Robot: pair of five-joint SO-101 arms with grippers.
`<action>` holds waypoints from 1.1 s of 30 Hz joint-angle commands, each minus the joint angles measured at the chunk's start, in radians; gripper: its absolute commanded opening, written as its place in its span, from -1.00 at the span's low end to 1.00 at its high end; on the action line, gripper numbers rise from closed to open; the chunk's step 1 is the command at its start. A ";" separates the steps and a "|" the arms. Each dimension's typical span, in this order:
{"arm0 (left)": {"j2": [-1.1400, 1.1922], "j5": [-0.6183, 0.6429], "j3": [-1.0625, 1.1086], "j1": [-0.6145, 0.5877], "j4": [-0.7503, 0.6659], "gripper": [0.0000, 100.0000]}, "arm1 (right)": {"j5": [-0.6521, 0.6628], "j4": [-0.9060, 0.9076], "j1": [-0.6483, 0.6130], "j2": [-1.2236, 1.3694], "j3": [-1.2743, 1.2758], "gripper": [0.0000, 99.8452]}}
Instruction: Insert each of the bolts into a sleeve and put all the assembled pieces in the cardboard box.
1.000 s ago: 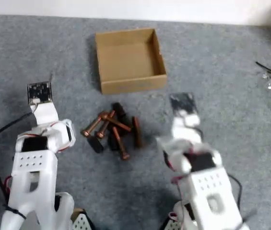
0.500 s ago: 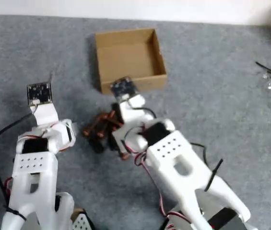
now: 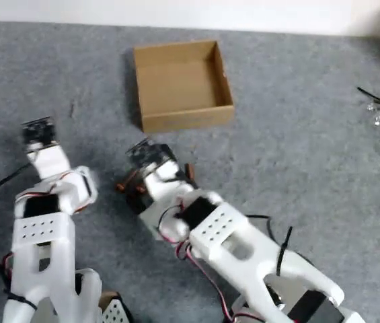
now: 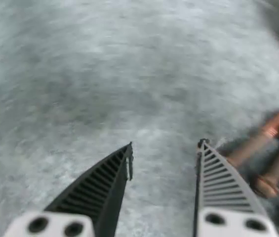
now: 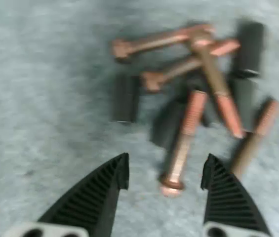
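Right gripper point(image 5: 166, 158): jaws wide, hovering above a copper bolt point(image 5: 181, 143)
Left gripper point(image 4: 165, 144): jaws half open, over grey carpet point(image 4: 80, 74), at the left of the high view
Bolts point(image 5: 211, 74) and black sleeves point(image 5: 125, 98): loose pile mid-frame, under the right arm point(image 3: 223, 235)
Cardboard box point(image 3: 186, 120): upper centre, apart from the pile

copper bolts point(image 5: 184, 140) and black sleeves point(image 5: 126, 97) lie jumbled together, unassembled, near the open cardboard box point(image 3: 186, 120).

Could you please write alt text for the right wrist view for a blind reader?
The right end effector hangs over a copper bolt, its head between the open jaws. Beyond it, more copper bolts and black sleeves lie jumbled on grey carpet.
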 commanded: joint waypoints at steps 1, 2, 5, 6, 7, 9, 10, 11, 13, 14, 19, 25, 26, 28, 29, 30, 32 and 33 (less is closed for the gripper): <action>-0.028 0.034 -0.030 -0.087 -0.015 -0.59 | -0.009 -0.030 -0.035 0.007 -0.042 -0.55; -0.028 0.043 -0.030 -0.094 -0.015 -0.59 | -0.009 -0.030 -0.035 0.021 -0.054 -0.55; -0.028 0.051 -0.028 -0.117 -0.044 -0.59 | -0.011 -0.030 -0.062 0.105 -0.127 -0.55; -0.028 0.051 -0.028 -0.134 -0.055 -0.59 | -0.011 -0.030 -0.076 0.145 -0.162 -0.55; -0.028 0.051 -0.028 -0.150 -0.066 -0.59 | -0.012 -0.030 -0.088 0.191 -0.199 -0.55; -0.022 0.051 -0.027 -0.173 -0.087 -0.59 | -0.064 -0.028 -0.111 0.285 -0.277 -0.55; -0.022 0.051 -0.027 -0.173 -0.089 -0.59 | -0.092 -0.025 -0.119 0.332 -0.317 -0.55; -0.022 0.051 -0.027 -0.173 -0.089 -0.59 | -0.112 -0.025 -0.125 0.369 -0.352 -0.55; -0.022 0.051 -0.025 -0.174 -0.091 -0.59 | -0.127 -0.018 -0.137 0.420 -0.404 -0.55; -0.022 0.051 -0.025 -0.174 -0.091 -0.59 | -0.127 -0.016 -0.143 0.430 -0.427 -0.55; -0.022 0.051 -0.025 -0.173 -0.092 -0.59 | -0.180 -0.016 -0.177 0.446 -0.455 -0.55; -0.022 0.051 -0.019 -0.171 -0.094 -0.59 | -0.222 -0.010 -0.157 0.447 -0.443 -0.55; -0.025 0.051 -0.018 -0.171 -0.094 -0.59 | -0.224 -0.016 -0.148 0.450 -0.427 -0.55; -0.027 0.051 -0.016 -0.171 -0.094 -0.59 | -0.224 -0.016 -0.142 0.461 -0.400 -0.55; -0.027 0.051 -0.016 -0.171 -0.094 -0.59 | -0.224 -0.016 -0.142 0.464 -0.394 -0.55; -0.027 0.051 -0.016 -0.171 -0.094 -0.59 | -0.226 -0.016 -0.143 0.464 -0.392 -0.55; -0.027 0.051 -0.016 -0.171 -0.094 -0.59 | -0.227 -0.016 -0.148 0.467 -0.392 -0.55; -0.027 0.051 -0.016 -0.171 -0.095 -0.59 | -0.227 -0.016 -0.150 0.469 -0.392 -0.55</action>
